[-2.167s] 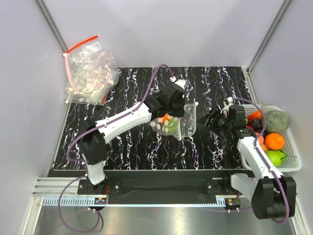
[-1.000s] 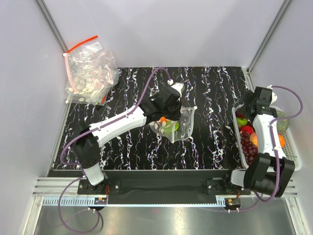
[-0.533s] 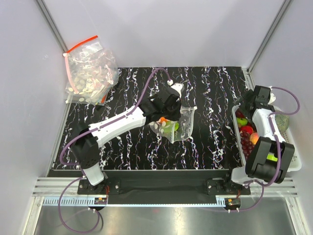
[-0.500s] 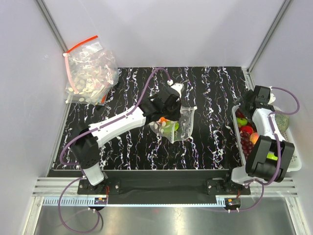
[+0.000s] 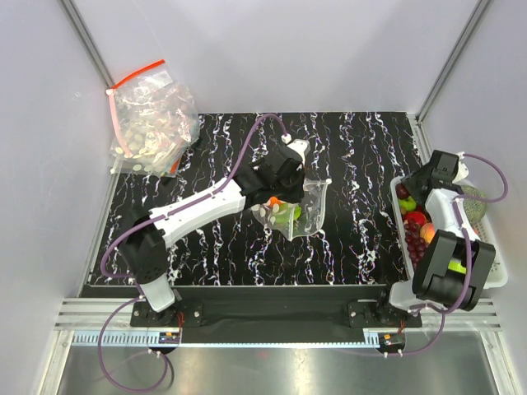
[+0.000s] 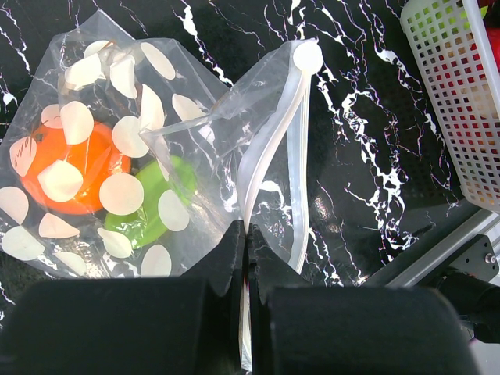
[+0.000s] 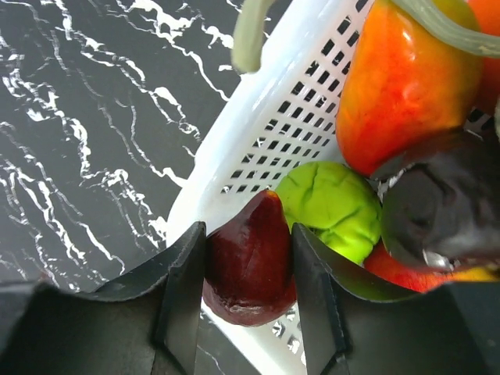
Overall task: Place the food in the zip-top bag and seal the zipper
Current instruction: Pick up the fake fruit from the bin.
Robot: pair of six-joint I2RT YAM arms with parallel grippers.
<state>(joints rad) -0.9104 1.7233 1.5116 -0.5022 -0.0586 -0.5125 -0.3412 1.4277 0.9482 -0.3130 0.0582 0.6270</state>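
The clear zip-top bag (image 5: 295,207) with white oval spots is held up over the middle of the black marbled table; it also shows in the left wrist view (image 6: 148,164). Inside it lie an orange fruit (image 6: 74,168) and a green fruit (image 6: 156,207). Its pale zipper (image 6: 277,133) gapes open. My left gripper (image 6: 247,234) is shut on the bag's mouth edge (image 5: 284,169). My right gripper (image 7: 248,262) is shut on a dark red fruit (image 7: 251,262) at the far left corner of the white basket (image 7: 266,133), seen from above at the table's right (image 5: 416,183).
The white basket (image 5: 492,276) at the right edge holds several fruits, among them a green one (image 7: 332,203), an orange-red one (image 7: 398,86) and a dark one (image 7: 445,207). A heap of similar bags with a red strip (image 5: 152,115) lies at the far left corner.
My right arm has swung from beside the bag over to the basket at the right and its jaws have closed on the dark red fruit. The left arm still holds the bag in place.
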